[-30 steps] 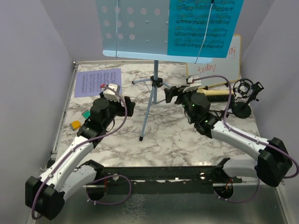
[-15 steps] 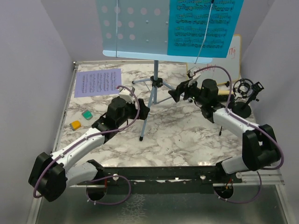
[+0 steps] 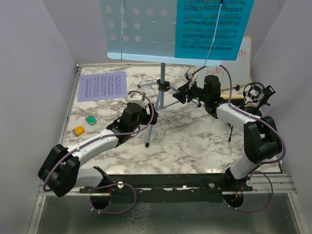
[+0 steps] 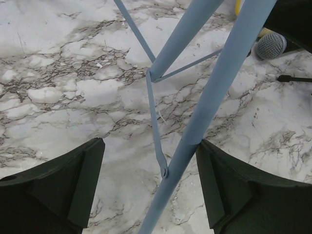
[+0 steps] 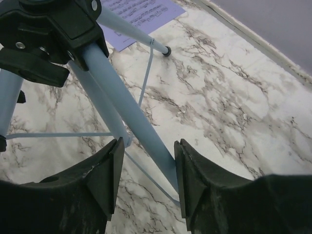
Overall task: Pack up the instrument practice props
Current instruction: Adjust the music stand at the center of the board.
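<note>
The light-blue perforated music rack [image 3: 139, 29] stands at the back on tripod legs [image 3: 155, 114], with a cyan sheet [image 3: 212, 27] on its right half. My left gripper [image 3: 148, 116] is open, its jaws on either side of the front leg [image 4: 214, 92], which lies close to the right finger. My right gripper [image 3: 181, 96] is open around another leg [image 5: 131, 112] just below the black hub [image 5: 48, 34]. A printed music sheet [image 3: 102, 86] lies at the back left. The black studio microphone [image 3: 256, 92] stands at the right. A handheld microphone's grille [image 4: 271, 45] shows in the left wrist view.
A wood-framed whiteboard [image 3: 241, 61] with red writing leans at the back right. A green block [image 3: 90, 119] and a yellow block [image 3: 78, 130] lie at the left. Purple walls close in on both sides. Thin tripod braces [image 4: 153, 117] run between the legs.
Both arms have reached in to the tripod. The left gripper moved right to the front leg. The right gripper moved down to the leg by the hub.
</note>
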